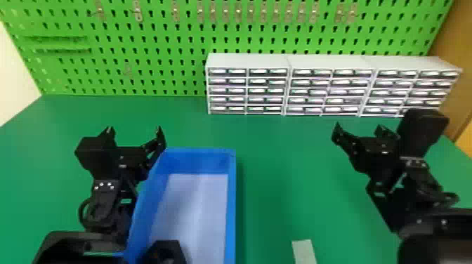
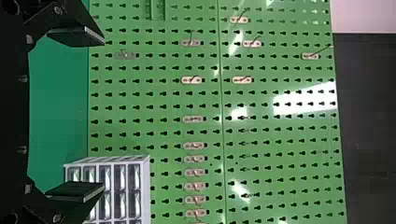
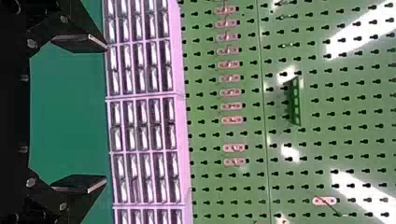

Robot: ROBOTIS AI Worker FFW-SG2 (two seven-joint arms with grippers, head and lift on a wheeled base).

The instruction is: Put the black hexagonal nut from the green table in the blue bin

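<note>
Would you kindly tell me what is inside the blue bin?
The blue bin shows its pale floor; nearer, an angular black shape I can't identify hides whatever lies beneath.

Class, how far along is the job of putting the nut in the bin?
Done: the black hexagonal nut appears to lie in the near end of the blue bin. In hand: nothing; the left gripper and right gripper are open and empty. Left: seemingly nothing, though the nut is partly cut off.

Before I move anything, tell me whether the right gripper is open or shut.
Open: in the right wrist view, the right gripper has its two flat fingers wide apart, with nothing held between them.
</note>
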